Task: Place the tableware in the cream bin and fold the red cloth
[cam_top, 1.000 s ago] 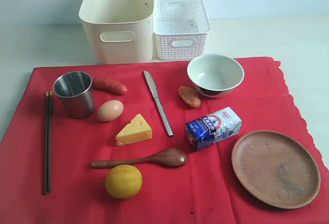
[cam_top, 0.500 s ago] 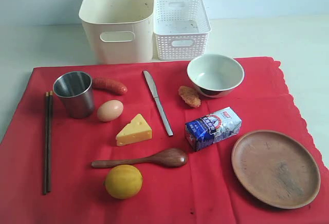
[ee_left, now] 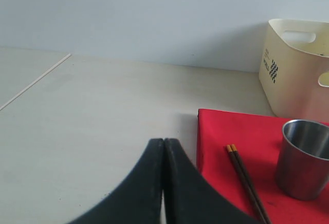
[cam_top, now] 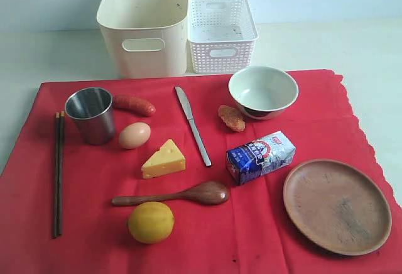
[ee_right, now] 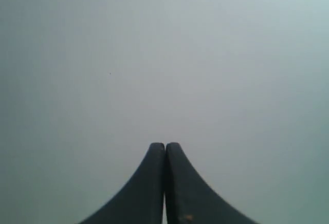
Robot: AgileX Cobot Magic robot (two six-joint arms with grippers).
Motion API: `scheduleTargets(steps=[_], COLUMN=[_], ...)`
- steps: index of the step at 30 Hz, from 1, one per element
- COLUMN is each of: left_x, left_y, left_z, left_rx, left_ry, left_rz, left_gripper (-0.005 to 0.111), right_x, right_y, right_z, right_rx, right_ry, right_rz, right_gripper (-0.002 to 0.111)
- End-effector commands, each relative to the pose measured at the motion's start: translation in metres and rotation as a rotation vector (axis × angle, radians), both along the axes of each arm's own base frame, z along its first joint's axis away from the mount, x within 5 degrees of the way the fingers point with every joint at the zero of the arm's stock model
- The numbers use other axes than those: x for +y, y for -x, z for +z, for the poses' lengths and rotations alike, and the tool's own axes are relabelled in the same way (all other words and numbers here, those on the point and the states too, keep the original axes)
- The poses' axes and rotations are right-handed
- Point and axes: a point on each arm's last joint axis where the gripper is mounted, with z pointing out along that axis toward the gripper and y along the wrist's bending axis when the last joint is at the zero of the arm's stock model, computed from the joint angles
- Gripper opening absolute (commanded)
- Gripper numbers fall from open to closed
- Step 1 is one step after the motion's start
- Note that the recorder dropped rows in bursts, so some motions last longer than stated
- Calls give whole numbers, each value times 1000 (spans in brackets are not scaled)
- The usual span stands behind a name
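Observation:
The red cloth (cam_top: 94, 180) lies spread flat, scalloped along its right side. On it rest a steel cup (cam_top: 92, 114), dark chopsticks (cam_top: 58, 173) at the left, a silver knife (cam_top: 193, 125), a wooden spoon (cam_top: 176, 195), a pale bowl (cam_top: 263, 91) and a round wooden plate (cam_top: 336, 205). Behind the cloth stands the cream bin (cam_top: 146, 24), with nothing inside. Neither arm shows in the exterior view. My left gripper (ee_left: 164, 141) is shut and holds nothing, hovering over bare table beside the cloth's corner (ee_left: 221, 131), near the chopsticks (ee_left: 245, 180) and cup (ee_left: 304, 158). My right gripper (ee_right: 165, 144) is shut, facing a blank grey surface.
A white lattice basket (cam_top: 222, 32) stands right of the bin. Food lies among the tableware: sausage (cam_top: 134, 104), egg (cam_top: 134, 135), cheese wedge (cam_top: 163, 159), lemon (cam_top: 151, 222), a fried piece (cam_top: 231, 117) and a blue milk carton (cam_top: 260, 156). Pale table (cam_top: 352, 48) surrounds the cloth.

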Motion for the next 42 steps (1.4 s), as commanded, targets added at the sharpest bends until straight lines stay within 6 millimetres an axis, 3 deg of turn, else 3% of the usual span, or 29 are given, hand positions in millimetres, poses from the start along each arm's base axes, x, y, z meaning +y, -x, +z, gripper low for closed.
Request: scheduleTargets(steps=[1,6,10,18,25,28,31,36,38,42], left_x=[-1,-1,-1,-1,-1,-1,-1,-1,-1,-1], left_y=[0,0,0,0,0,0,0,0,0,0], left_z=[0,0,0,0,0,0,0,0,0,0], left_rx=[-5,-5,-5,-5,-5,-5,-5,-5,-5,-5], left_ry=[7,7,7,7,7,7,7,7,7,7], left_rz=[-8,-8,-8,-8,-8,-8,-8,-8,-8,-8], left_gripper=[1,1,1,1,1,1,1,1,1,1], right_x=[3,12,32,112,171,194,219,257,270,289], right_y=[-23,-73,-112,-182,-227,-237,-238,-232,-232,-239], right_z=[17,18,11,-8,-15,-19,-24,-41,-45,-56], right_rx=[91,355,498,683,859,947,1000,995,917,869], right_ry=[11,37,124,348,609,749,907,1093,1121,977], right_rz=[-2,27,118,367,325,323,447,922,1072,1116], right_gripper=[0,0,0,0,0,0,0,0,0,0])
